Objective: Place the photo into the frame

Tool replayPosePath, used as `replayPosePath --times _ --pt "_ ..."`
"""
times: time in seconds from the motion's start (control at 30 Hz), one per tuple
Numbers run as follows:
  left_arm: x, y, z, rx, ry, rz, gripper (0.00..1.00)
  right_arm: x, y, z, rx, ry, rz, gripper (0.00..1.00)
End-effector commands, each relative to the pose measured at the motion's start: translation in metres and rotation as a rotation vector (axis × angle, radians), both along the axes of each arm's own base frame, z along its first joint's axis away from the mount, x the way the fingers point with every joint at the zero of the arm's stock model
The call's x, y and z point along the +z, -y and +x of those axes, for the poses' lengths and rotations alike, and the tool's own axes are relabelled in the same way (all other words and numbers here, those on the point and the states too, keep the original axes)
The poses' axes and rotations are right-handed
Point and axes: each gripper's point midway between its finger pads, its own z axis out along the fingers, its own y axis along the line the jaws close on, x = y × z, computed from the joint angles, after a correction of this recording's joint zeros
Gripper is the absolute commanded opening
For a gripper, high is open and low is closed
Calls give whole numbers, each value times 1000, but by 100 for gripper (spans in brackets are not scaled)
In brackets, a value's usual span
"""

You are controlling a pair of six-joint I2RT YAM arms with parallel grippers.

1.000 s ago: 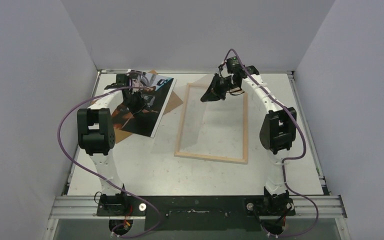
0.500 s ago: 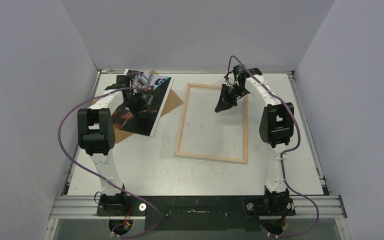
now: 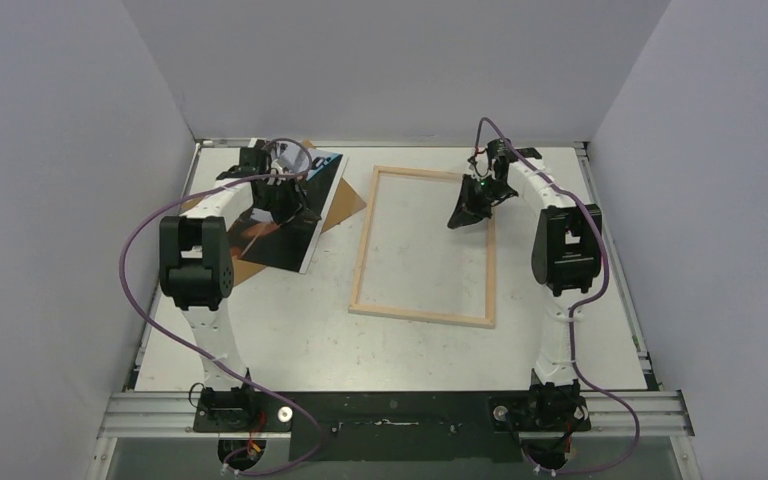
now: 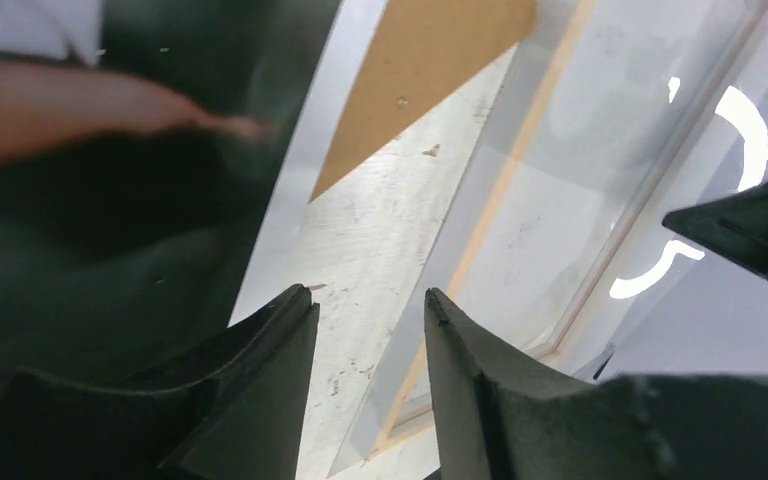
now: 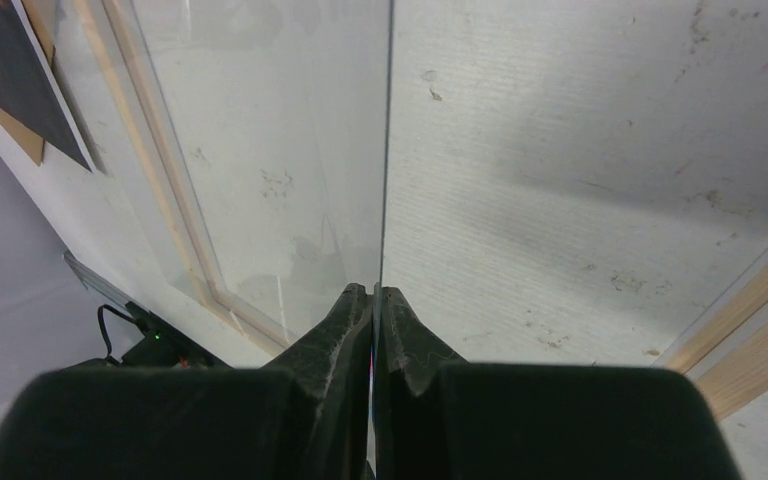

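Table (image 3: 290,330) carrying everything. Frame (image 3: 422,316) lying flat at table's middle, long rails running away from arms. Clear pane (image 5: 260,150) showing edge-on, thin edge running up from right gripper (image 5: 375,290), whose fingers are pressing together on it, over frame's opening. Photo (image 3: 280,248) lying at far left on hardboard (image 3: 352,203), beside frame, not touching. Left gripper (image 4: 370,305) hovering over photo's right part, fingers standing apart, gripping nothing.
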Motion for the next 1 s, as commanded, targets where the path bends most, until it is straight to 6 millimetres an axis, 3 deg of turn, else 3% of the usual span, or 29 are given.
replayPosePath --times 0.0,0.13,0.3,0.43,0.6,0.97 --pt "11 25 13 -70 83 -87 45 40 6 20 8 173 21 0" --pt "7 41 12 -118 90 -94 55 37 12 16 37 155 7 0" --pt "5 60 11 -167 106 -100 59 33 22 11 63 133 -25 0" --pt "5 71 14 -193 111 -119 59 32 26 11 60 133 -35 0" --pt "-13 75 11 -209 38 -88 59 27 32 14 52 132 -67 0" --pt "-19 94 7 -240 11 -106 53 30 40 19 50 147 -103 0"
